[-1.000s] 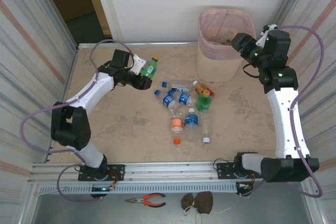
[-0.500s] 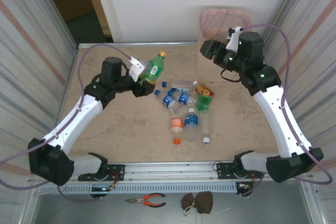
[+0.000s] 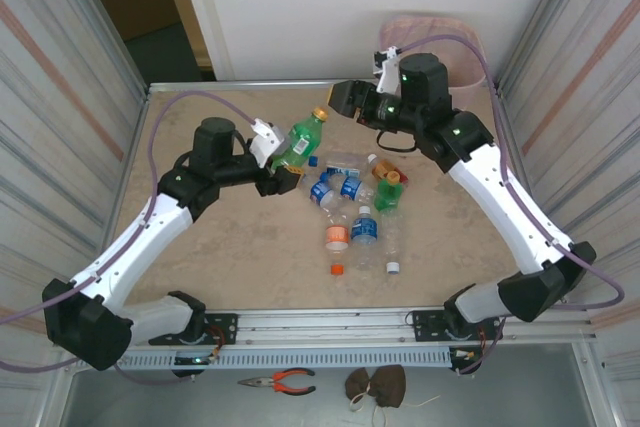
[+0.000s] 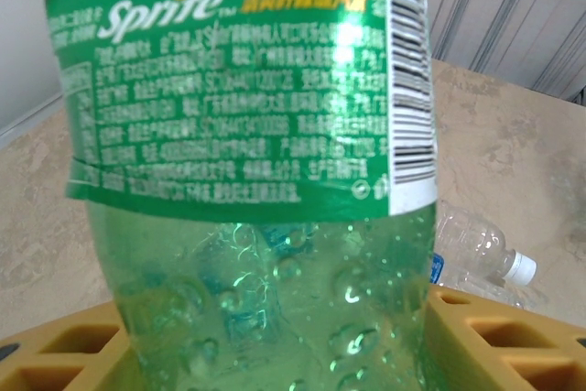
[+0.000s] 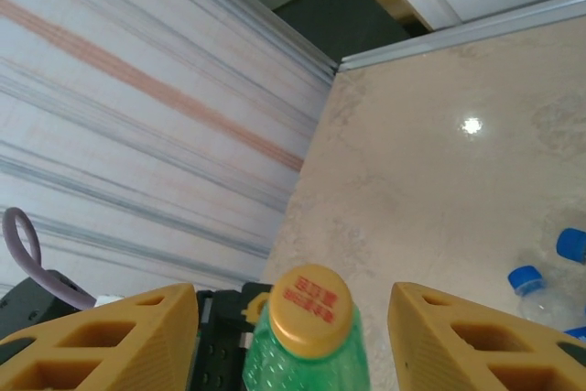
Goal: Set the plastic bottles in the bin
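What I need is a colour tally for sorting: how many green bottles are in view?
2. One green bottle is held in the left gripper; the other sits at the right of the pile. More may be hidden underneath.

- The top camera hangs above and behind the arm bases (image 3: 190,319). It looks down and forward from well off, over the whole desk (image 3: 230,237).
- The left wrist camera sits very close to a green Sprite bottle (image 4: 247,180) and faces across the desk toward a ribbed wall panel (image 4: 513,16).
- The right wrist camera looks between the right gripper (image 5: 291,318) fingers at that bottle's cap (image 5: 309,304), toward the desk's far left corner.
- All three views share the bottle.
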You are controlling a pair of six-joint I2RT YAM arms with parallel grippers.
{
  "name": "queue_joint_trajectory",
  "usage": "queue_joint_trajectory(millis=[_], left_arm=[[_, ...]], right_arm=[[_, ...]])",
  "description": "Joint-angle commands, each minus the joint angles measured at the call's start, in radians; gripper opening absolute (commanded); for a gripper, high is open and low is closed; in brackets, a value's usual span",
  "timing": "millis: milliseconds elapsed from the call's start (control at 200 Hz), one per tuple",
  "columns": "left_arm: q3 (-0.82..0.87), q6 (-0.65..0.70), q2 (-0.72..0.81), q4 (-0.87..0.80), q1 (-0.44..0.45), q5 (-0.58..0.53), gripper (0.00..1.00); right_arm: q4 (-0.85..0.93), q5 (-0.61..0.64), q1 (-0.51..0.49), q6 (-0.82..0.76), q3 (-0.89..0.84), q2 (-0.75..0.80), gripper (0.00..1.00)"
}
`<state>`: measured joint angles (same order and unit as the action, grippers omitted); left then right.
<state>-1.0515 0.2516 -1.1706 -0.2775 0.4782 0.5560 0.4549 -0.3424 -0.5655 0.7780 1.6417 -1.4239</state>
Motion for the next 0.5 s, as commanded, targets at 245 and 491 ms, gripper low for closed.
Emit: queue_joint_trajectory(millis=[245, 491], left_arm=[[0.007, 0.018, 0.042, 0.064, 0.021, 0.001, 0.51], [0.007, 0.019, 0.042, 0.07, 0.023, -0.001, 0.52]], right_arm=[[-0.043, -0.037, -0.059, 0.042, 0.057, -0.077, 0.46], [-0.039, -0.012, -0.072, 0.045, 0.054, -0.09, 0.39]])
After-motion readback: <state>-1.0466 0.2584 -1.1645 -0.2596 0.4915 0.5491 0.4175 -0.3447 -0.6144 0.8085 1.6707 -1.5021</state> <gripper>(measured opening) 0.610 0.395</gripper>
